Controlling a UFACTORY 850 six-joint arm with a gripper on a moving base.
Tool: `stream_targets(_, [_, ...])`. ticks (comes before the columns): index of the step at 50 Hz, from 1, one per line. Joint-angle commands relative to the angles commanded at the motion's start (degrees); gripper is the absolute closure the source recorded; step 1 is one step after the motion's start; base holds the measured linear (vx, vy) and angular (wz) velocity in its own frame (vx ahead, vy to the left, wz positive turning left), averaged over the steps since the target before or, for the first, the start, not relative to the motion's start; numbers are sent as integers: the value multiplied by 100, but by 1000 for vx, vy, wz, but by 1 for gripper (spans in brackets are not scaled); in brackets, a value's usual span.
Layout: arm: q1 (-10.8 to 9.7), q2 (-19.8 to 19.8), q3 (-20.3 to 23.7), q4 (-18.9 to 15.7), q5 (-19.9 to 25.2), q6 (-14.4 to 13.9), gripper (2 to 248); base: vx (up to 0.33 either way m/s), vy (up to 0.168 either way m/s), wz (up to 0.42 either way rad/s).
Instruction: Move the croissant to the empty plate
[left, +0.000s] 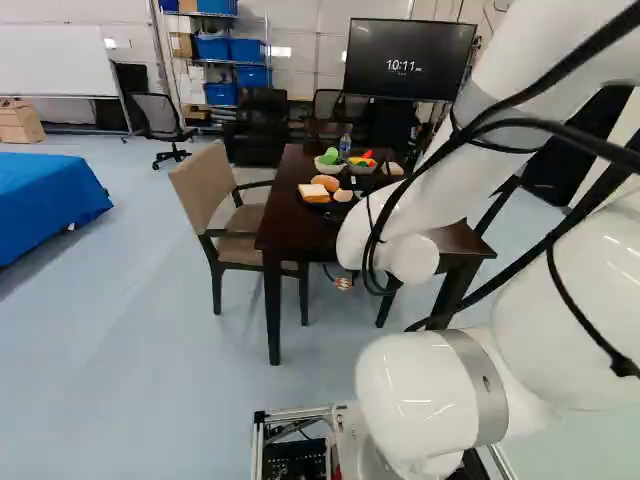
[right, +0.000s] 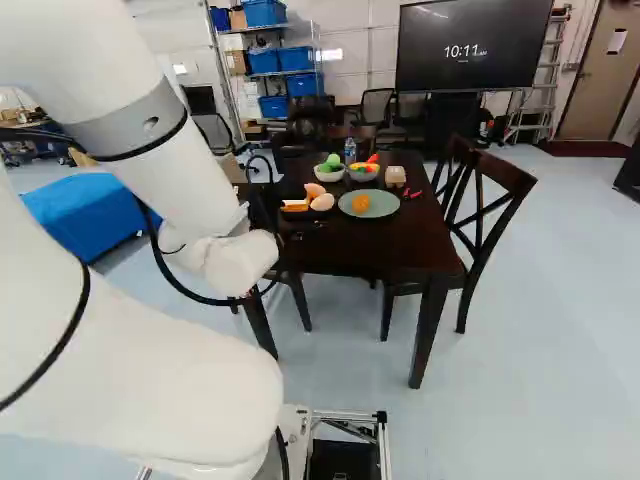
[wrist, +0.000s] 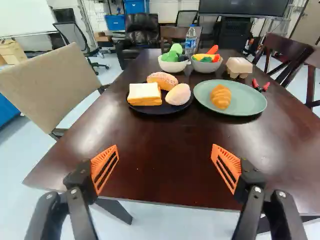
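Wrist view: the gripper (wrist: 165, 150) faces a dark table (wrist: 165, 132), its jaws wide apart, holding nothing. Farther off and to the right, the croissant (wrist: 220, 97) lies on a green plate (wrist: 254, 104). Just left, a dark plate (wrist: 159, 109) carries three bread pieces (wrist: 144, 94). Neither plate is empty, so the arm could pick a wrong target or knock the bread. Reaching too low could snag the green plate's rim and drag it.
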Motion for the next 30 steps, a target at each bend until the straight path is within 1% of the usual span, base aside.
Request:
stream_targets(15, [36, 103, 190, 4, 193, -6, 3, 0, 0, 0])
stream_targets(30, [45, 130, 240, 5, 244, -7, 3, 0, 0, 0])
